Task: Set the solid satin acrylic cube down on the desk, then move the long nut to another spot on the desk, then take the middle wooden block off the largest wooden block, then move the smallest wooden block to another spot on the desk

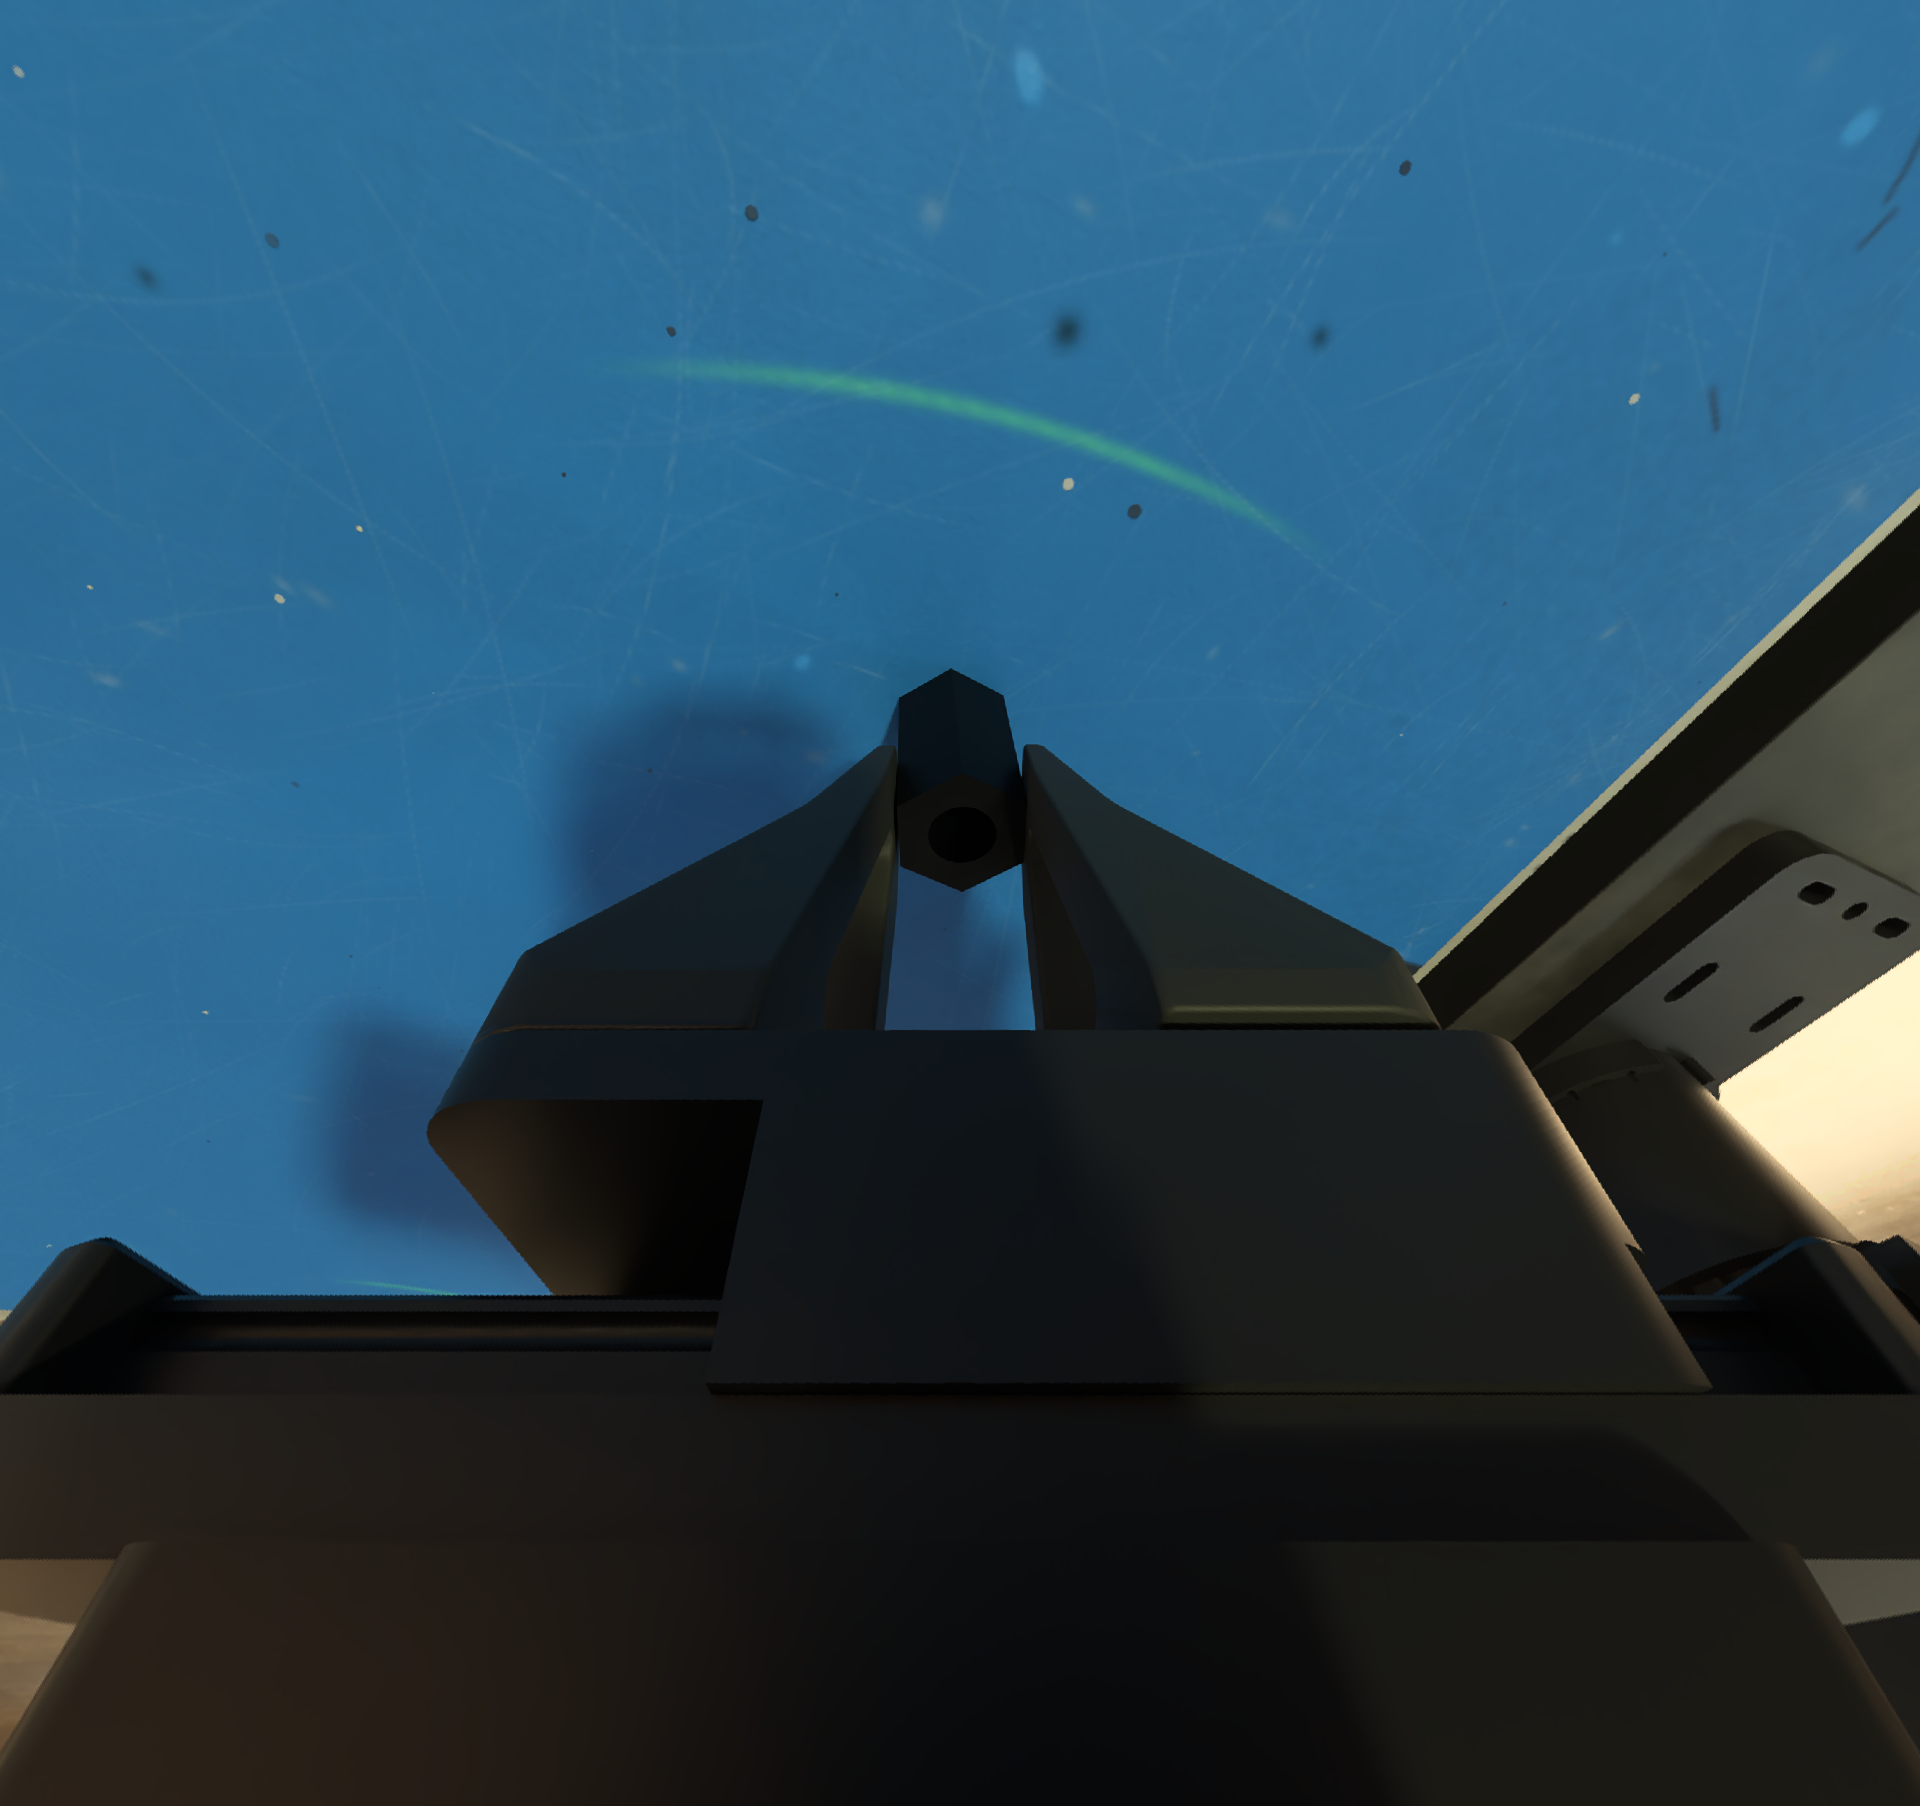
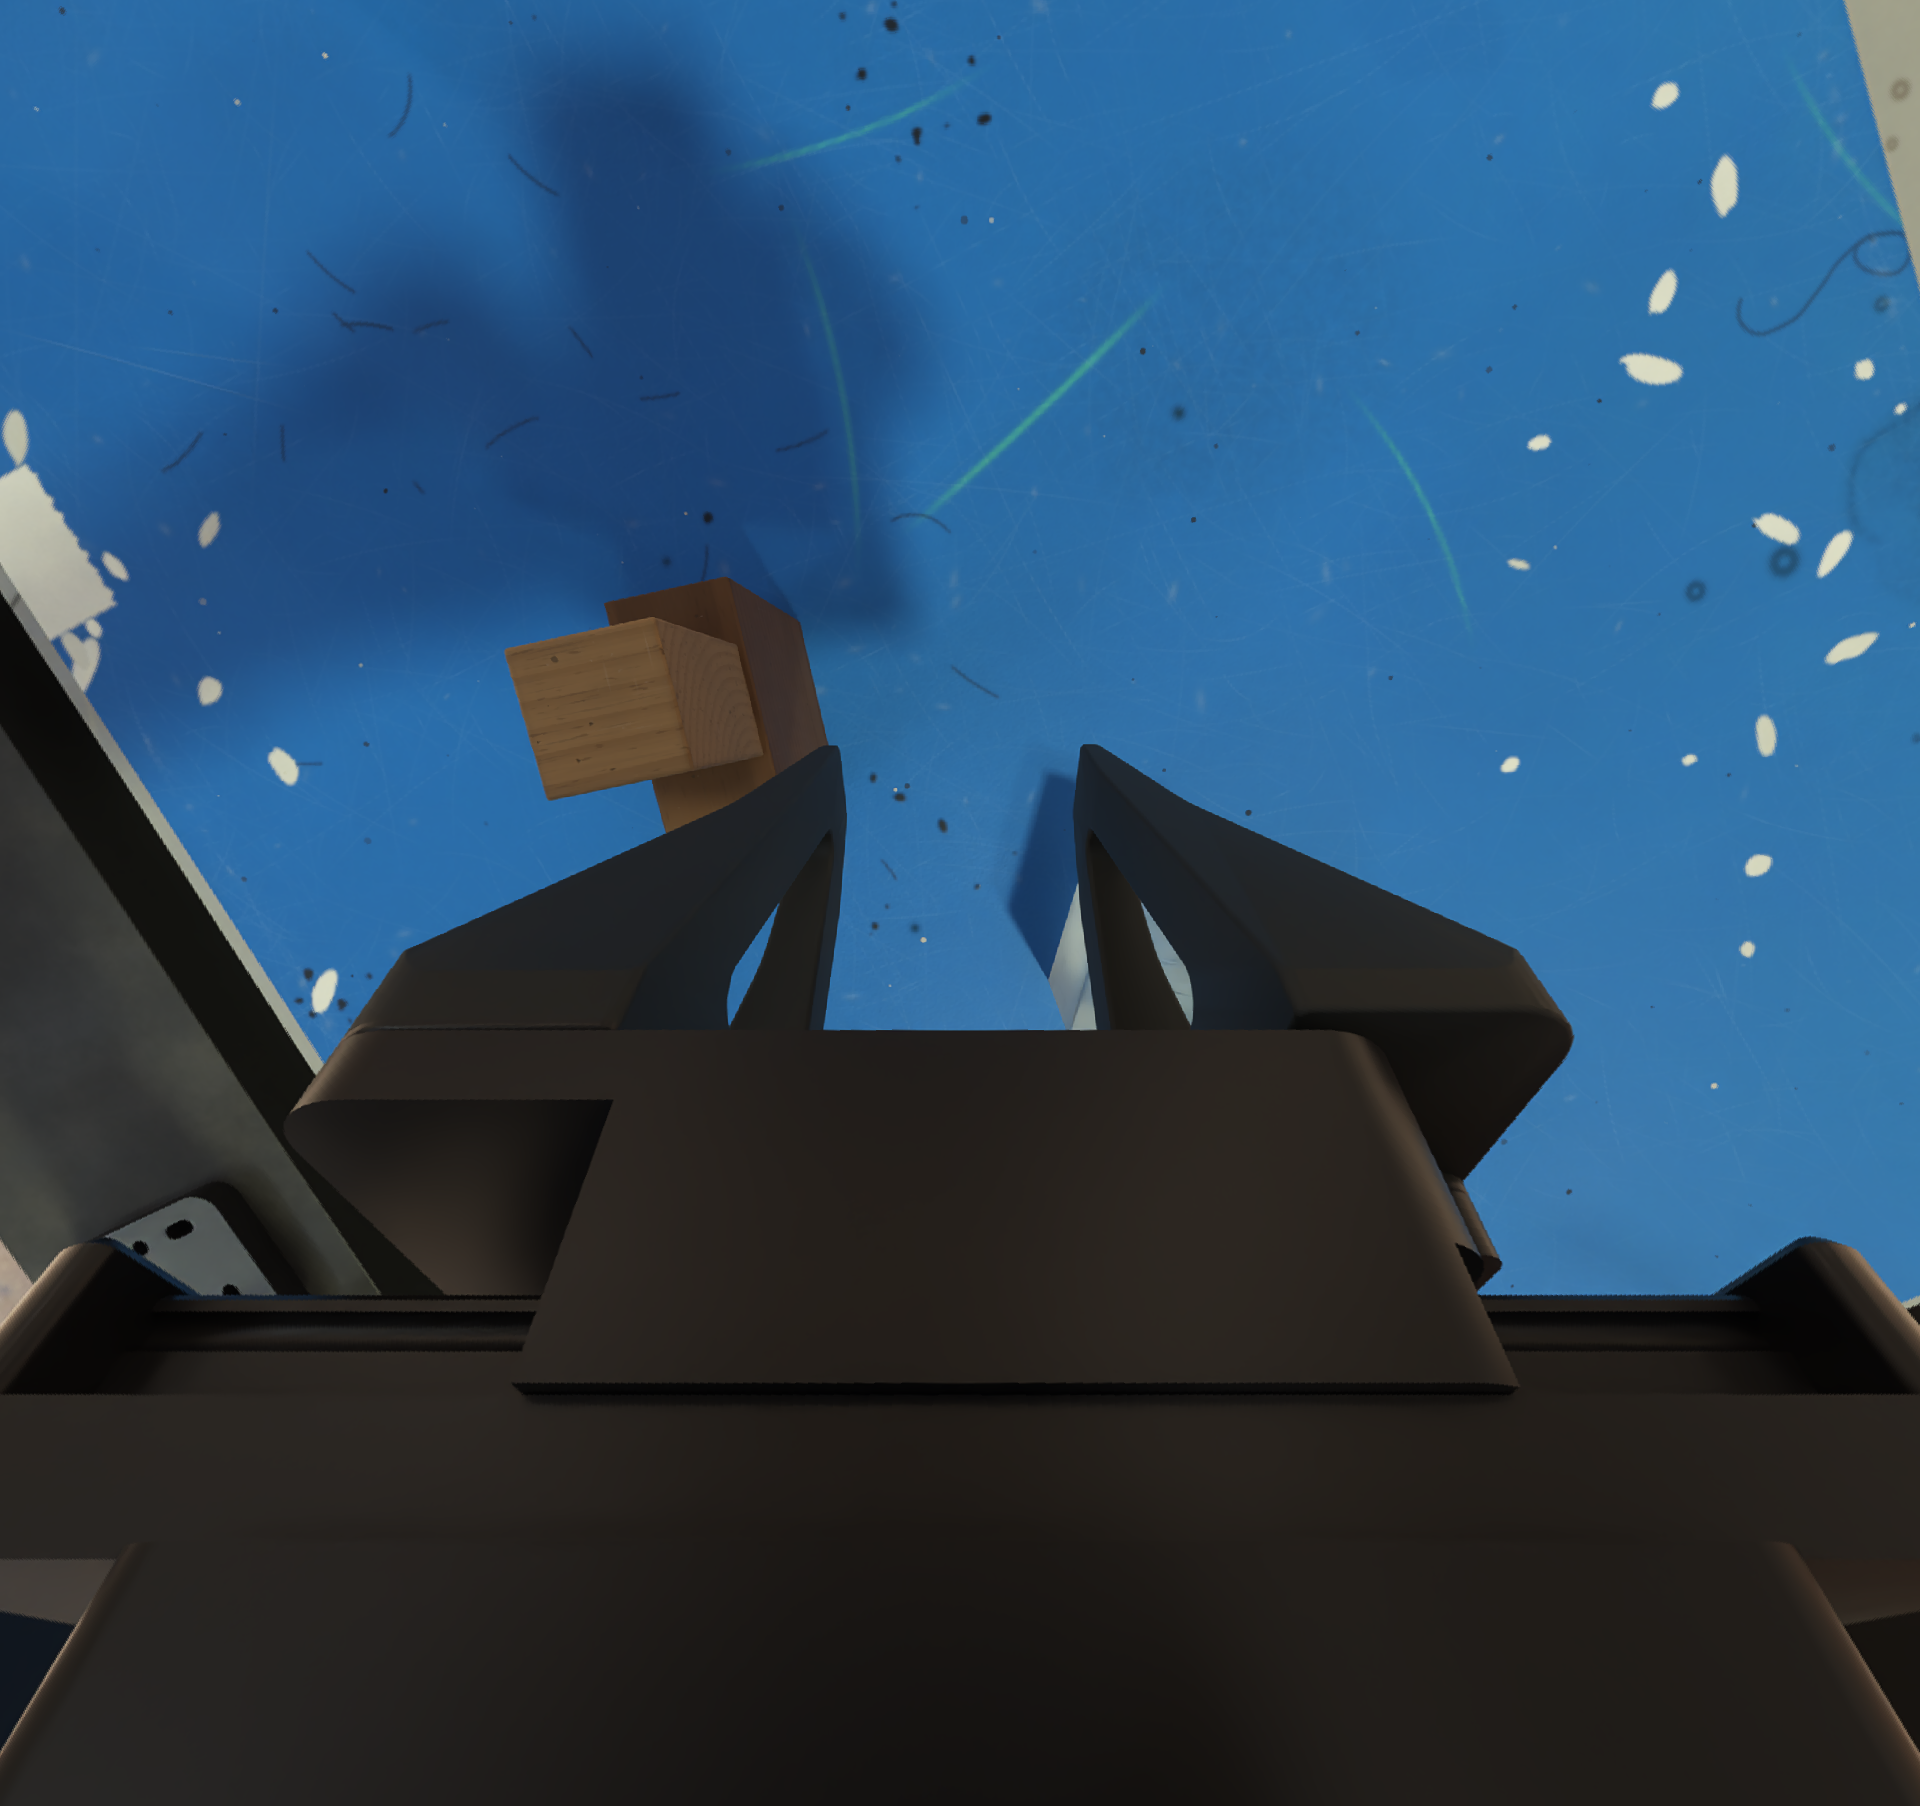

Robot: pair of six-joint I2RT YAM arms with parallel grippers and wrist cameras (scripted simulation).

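Note:
In the left wrist view my left gripper (image 1: 959,757) is shut on the long nut (image 1: 956,790), a black hexagonal piece with its bore facing the camera. It is held above the blue desk (image 1: 935,302), with shadows cast to the left. In the right wrist view my right gripper (image 2: 958,754) is open and empty over the desk (image 2: 1247,406). A light wooden block (image 2: 623,707) rests on a larger, darker wooden block (image 2: 779,676), just left of my left finger. A pale satin cube (image 2: 1070,972) sits on the desk, mostly hidden behind my right finger.
The desk's edge and a pale metal bracket (image 1: 1787,956) show at the right of the left wrist view. In the right wrist view the desk's edge (image 2: 156,873) runs down the left, with another bracket (image 2: 187,1237). White flecks and scratches mark the blue surface.

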